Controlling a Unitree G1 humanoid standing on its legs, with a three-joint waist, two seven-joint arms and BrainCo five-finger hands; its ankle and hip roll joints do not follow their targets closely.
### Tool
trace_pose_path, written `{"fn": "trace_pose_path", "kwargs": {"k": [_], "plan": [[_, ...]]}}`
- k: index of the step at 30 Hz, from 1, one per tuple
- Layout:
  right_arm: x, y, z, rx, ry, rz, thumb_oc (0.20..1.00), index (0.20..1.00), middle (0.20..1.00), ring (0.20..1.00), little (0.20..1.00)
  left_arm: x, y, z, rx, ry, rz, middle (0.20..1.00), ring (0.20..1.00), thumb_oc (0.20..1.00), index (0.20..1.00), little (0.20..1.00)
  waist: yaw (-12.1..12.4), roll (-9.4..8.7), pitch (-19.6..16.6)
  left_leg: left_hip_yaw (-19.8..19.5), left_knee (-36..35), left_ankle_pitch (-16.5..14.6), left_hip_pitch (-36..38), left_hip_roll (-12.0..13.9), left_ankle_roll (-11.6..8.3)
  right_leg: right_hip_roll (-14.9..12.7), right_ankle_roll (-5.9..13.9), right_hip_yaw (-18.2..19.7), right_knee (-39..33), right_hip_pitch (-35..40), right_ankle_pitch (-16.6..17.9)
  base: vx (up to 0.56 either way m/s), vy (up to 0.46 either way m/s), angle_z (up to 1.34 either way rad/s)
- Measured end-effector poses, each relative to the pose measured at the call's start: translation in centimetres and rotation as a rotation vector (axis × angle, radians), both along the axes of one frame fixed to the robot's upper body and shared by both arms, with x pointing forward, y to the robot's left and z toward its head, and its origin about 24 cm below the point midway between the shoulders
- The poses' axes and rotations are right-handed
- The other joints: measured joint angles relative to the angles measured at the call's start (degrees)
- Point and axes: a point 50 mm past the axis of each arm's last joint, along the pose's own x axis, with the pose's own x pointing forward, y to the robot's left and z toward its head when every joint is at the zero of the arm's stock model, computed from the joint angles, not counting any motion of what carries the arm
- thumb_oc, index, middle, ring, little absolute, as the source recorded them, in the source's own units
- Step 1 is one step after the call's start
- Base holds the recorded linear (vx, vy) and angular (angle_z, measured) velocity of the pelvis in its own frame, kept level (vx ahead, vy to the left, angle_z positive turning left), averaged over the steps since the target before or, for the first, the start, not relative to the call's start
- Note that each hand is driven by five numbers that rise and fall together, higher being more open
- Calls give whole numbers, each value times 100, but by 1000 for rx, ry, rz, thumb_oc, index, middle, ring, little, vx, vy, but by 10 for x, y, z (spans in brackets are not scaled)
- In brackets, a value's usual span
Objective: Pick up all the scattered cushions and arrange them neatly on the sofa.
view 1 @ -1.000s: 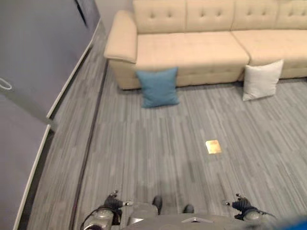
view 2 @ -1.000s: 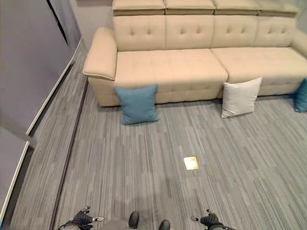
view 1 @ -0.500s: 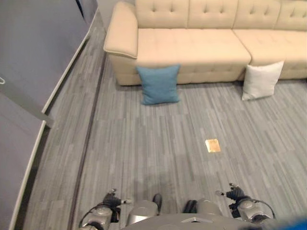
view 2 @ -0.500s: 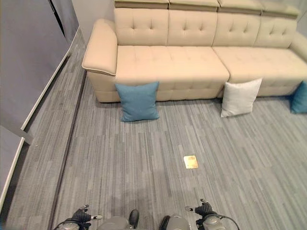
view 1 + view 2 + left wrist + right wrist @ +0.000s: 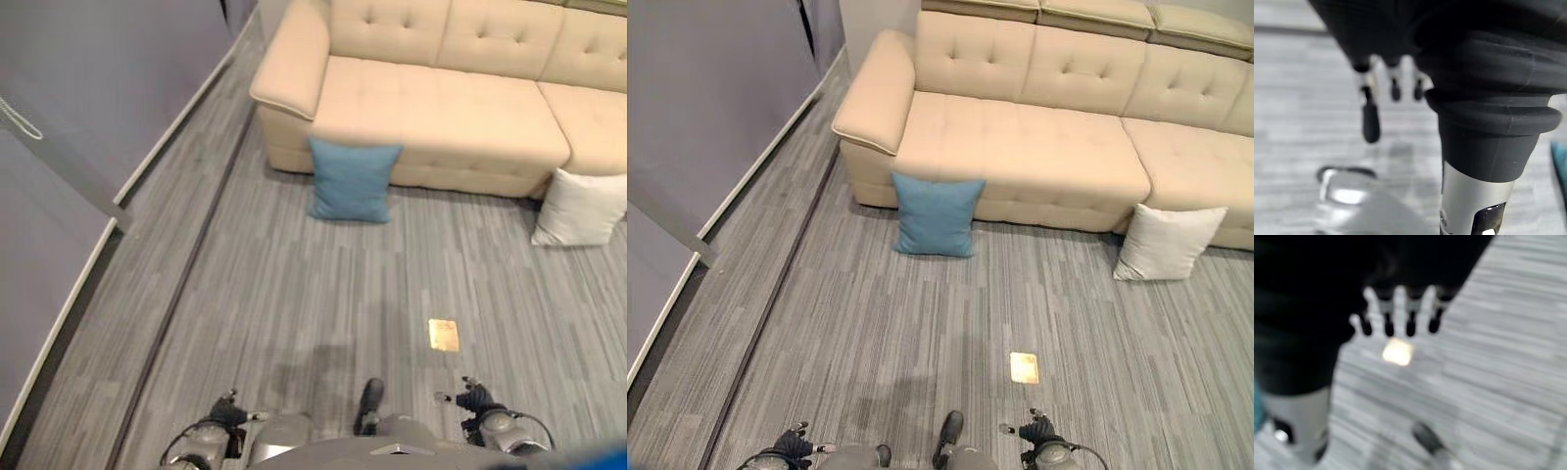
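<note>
A blue cushion [image 5: 937, 216] leans upright against the front of the beige sofa [image 5: 1019, 137], below its left seat. A white cushion [image 5: 1167, 243] leans against the sofa front further right. Both stand on the grey floor, far ahead of me. My left hand [image 5: 794, 449] hangs low at the bottom left, fingers [image 5: 1371, 122] straight and holding nothing. My right hand [image 5: 1036, 432] hangs at the bottom right, fingers [image 5: 1410, 324] straight over the floor, holding nothing.
A small brass floor plate [image 5: 1024, 367] lies in the grey carpet floor ahead of my right hand. A grey wall [image 5: 705, 117] with a white skirting board runs along the left. A dark strip [image 5: 774, 304] in the floor runs parallel to it.
The camera has turned left and the view has shifted: sofa and cushions now sit further right, and the far-right blue cushion has left the picture. Both hands stay hanging low.
</note>
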Motion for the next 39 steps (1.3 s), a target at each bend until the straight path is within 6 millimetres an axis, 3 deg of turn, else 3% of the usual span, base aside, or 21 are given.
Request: {"fn": "trace_pose_path", "kwargs": {"k": [2,5,6,9,11,12,13,15,18,19,20,21,25,29,30,33,34,35,36,38,39], "plan": [[9,0,3,6,-25,-12,1000,1000,1000,1000,1000,4,5,2,21,-13,3,1000,1000,1000,1000,1000,28,9,80,189,-106,-4,-262,240,2,104,-37,-128,-6,137,-184,252,10,29],[14,1,5,7,-40,-9,1000,1000,1000,1000,1000,8,8,4,32,-25,13,1000,1000,1000,1000,1000,-11,-58,175,358,-1078,119,-389,268,66,119,47,-245,-8,269,-329,255,77,19],[12,0,4,5,-33,-13,1000,1000,1000,1000,1000,8,8,5,32,-25,8,1000,1000,1000,1000,1000,15,-69,197,373,-1744,423,-409,199,70,134,96,-280,-8,354,-410,270,119,15],[12,2,4,10,-31,-23,1000,1000,1000,1000,1000,5,7,3,28,-13,6,1000,1000,1000,1000,1000,69,1,227,391,-2492,1005,-629,156,-70,172,219,-229,-9,508,-583,261,168,-6],[9,0,3,10,-26,-34,1000,1000,1000,1000,1000,-5,3,0,14,11,14,1000,1000,1000,1000,1000,177,167,205,323,-2782,1136,-523,269,64,243,362,-41,-1,705,-673,230,182,-56],[3,-1,1,9,-14,-37,1000,1000,1000,1000,1000,-18,0,-4,6,41,20,1000,1000,1000,1000,1000,160,310,78,328,-2775,1639,-416,330,173,288,497,50,30,864,-756,236,191,-51],[-2,4,-2,23,0,-36,1000,1000,1000,1000,1000,-25,3,-5,13,59,22,1000,1000,1000,1000,1000,152,178,-61,440,-2830,1610,-280,172,390,84,615,126,120,866,-925,215,199,-30],[-9,8,-5,37,20,-32,1000,1000,1000,1000,1000,-25,7,-3,24,57,20,1000,1000,1000,1000,1000,157,49,-165,555,-3004,1504,-70,-37,539,-159,753,233,432,865,-1015,198,217,-20],[-5,11,-4,39,12,-12,1000,1000,1000,1000,1000,-12,14,1,43,27,7,1000,1000,1000,1000,1000,32,147,-163,578,-3115,1360,341,-110,832,-474,1099,268,2093,341,-1356,167,198,-6],[-3,13,-4,43,8,-7,1000,1000,1000,1000,1000,-5,17,4,54,13,0,1000,1000,1000,1000,1000,-11,200,-126,530,-3149,1196,462,-123,920,-535,1159,370,2753,92,-1319,208,147,6],[0,15,-3,46,1,-2,1000,1000,1000,1000,1000,-3,19,5,61,12,-7,1000,1000,1000,1000,1000,-48,205,-126,504,-3211,1278,603,-101,964,-614,1213,412,3278,-124,-1423,237,87,13],[1,18,-3,51,-4,5,1000,1000,1000,1000,1000,-1,19,5,64,7,-16,1000,1000,1000,1000,1000,-131,224,-132,488,-3227,1184,707,-95,968,-637,1214,423,3386,-270,-1434,288,31,11],[-3,21,-5,47,14,33,1000,1000,1000,1000,1000,6,17,6,64,-3,-32,1000,1000,1000,1000,1000,-268,201,-140,485,-3414,1073,1088,-130,988,-624,1194,246,2205,-685,-1295,321,-32,5],[-3,20,-5,42,24,31,1000,1000,1000,1000,1000,4,12,4,50,5,-28,1000,1000,1000,1000,1000,-444,218,-119,335,-3493,829,1321,-154,904,-563,1331,452,699,-1043,-405,303,-46,14],[-7,19,-6,42,36,27,1000,1000,1000,1000,1000,3,11,4,49,4,-29,1000,1000,1000,1000,1000,-471,147,-90,320,-3514,818,1454,-163,921,-616,1310,451,619,-1148,-172,378,-95,36],[-14,19,-9,43,61,21,1000,1000,1000,1000,1000,-8,13,2,56,28,-20,1000,1000,1000,1000,1000,-473,54,-178,161,-3506,506,1745,-187,781,-602,1238,393,618,-1011,-94,394,-108,25],[-18,17,-10,39,68,8,1000,1000,1000,1000,1000,-14,11,0,51,46,-20,1000,1000,1000,1000,1000,-500,62,-234,-29,-3489,371,1829,-88,679,-515,1028,397,534,-844,227,219,-80,59],[-22,15,-11,38,76,-4,1000,1000,1000,1000,1000,-18,9,-2,48,57,-32,1000,1000,1000,1000,1000,-523,129,-264,-144,-3374,262,1834,55,561,-385,971,344,483,-696,281,161,-84,86],[-30,15,-13,41,96,-8,1000,1000,1000,1000,1000,-17,10,-1,50,53,-38,1000,1000,1000,1000,1000,-450,164,-320,-261,-3043,92,1800,208,393,-157,548,251,382,-517,453,118,-143,51],[-4,14,-4,39,19,3,1000,1000,1000,1000,1000,-22,8,-3,44,68,-35,1000,1000,1000,1000,1000,-398,184,-323,-123,-1838,-60,1129,305,27,-18,407,214,242,-436,329,163,-189,27],[1,15,-2,41,-3,3,1000,1000,1000,1000,1000,-9,6,0,42,34,-38,1000,1000,1000,1000,1000,-389,81,-256,-29,-477,-97,373,212,-77,-73,237,189,215,-422,174,251,-94,23]]}}
